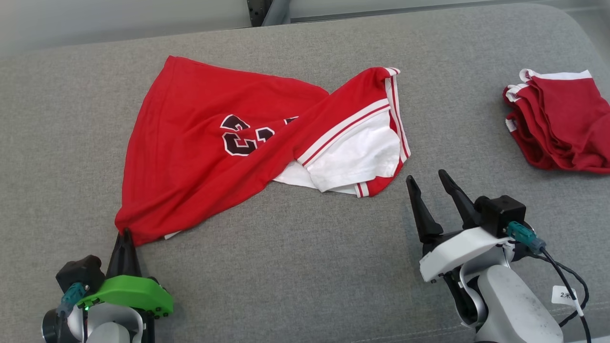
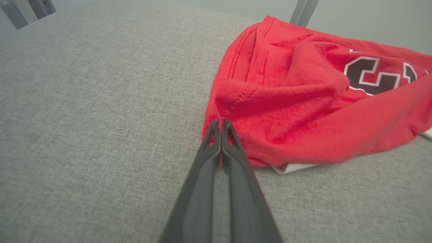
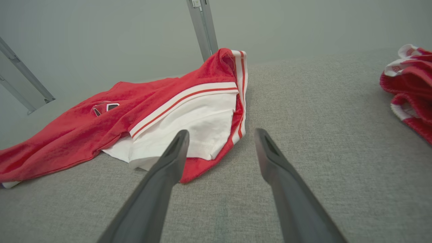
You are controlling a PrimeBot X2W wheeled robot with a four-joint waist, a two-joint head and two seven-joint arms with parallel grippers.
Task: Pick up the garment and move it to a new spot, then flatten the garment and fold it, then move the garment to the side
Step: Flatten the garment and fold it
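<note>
Middle of bench: I see a red jersey sprawled wide, blocking any low pass.
Right edge: a folded red pile stands in my way.
Front edge: bare grey cloth, free to cross.
Between jersey and pile: an open lane I can use.

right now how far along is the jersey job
Barely started. Done: the left gripper is shut on the near corner of the red jersey. In hand: the pick-up; the jersey lies crumpled and twisted on the grey cushion. The right gripper hangs open, apart from it. Left: moving it, flattening, folding, setting it aside.
</note>
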